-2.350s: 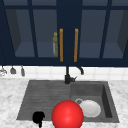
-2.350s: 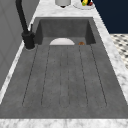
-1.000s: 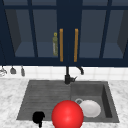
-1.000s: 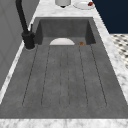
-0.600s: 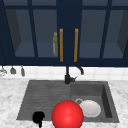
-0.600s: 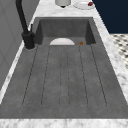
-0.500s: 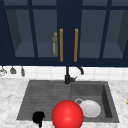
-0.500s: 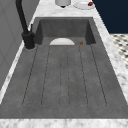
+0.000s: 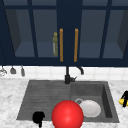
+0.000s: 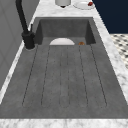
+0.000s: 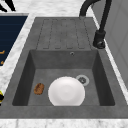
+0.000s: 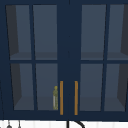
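My left hand (image 9: 38,117) hangs low over the front left corner of the drainboard (image 9: 43,98); in the right side view the left hand (image 11: 8,5) has straight, spread fingers and holds nothing. My right hand (image 9: 124,96) floats over the counter right of the sink, curled round a small yellow object (image 9: 121,101); that yellow object (image 11: 1,96) also peeks in at the right side view's left edge. A large red ball (image 9: 67,115) sits before the sink's front edge. A white plate (image 9: 90,108) (image 11: 66,91) lies in the basin with a brown sponge (image 11: 39,88) beside it.
A black faucet (image 9: 67,75) (image 10: 25,25) stands behind the sink. The wall cabinet has shut glass doors with orange handles (image 12: 61,97) and a green bottle (image 12: 55,97) inside. Utensils (image 9: 12,70) hang at the left. A small plate with something red (image 10: 83,4) sits on the far counter.
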Robot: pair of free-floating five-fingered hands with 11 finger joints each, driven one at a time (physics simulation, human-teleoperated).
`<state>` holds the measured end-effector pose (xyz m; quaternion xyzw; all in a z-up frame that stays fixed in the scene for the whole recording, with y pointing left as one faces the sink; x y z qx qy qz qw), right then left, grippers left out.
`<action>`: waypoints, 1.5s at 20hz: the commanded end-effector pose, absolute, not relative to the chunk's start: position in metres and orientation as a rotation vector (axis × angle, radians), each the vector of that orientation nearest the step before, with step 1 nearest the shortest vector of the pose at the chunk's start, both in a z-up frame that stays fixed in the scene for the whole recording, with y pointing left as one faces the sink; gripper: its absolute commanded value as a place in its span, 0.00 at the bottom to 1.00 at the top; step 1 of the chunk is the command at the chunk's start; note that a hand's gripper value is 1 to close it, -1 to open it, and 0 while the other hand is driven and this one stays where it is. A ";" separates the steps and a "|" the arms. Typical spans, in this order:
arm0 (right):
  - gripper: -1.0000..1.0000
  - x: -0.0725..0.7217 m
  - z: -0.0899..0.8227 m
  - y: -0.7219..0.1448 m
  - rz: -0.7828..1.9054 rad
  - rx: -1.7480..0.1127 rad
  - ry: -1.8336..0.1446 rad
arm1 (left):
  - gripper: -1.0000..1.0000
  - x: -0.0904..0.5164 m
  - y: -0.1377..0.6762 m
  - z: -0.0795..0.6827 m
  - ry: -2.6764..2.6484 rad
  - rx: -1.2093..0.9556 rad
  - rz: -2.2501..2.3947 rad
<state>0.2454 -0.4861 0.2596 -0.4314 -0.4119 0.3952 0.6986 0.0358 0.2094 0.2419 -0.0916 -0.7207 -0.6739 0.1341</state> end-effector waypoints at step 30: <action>1.00 0.262 0.259 -0.234 0.888 -1.006 -0.971 | 0.50 0.036 0.209 0.242 -2.089 -0.266 -1.954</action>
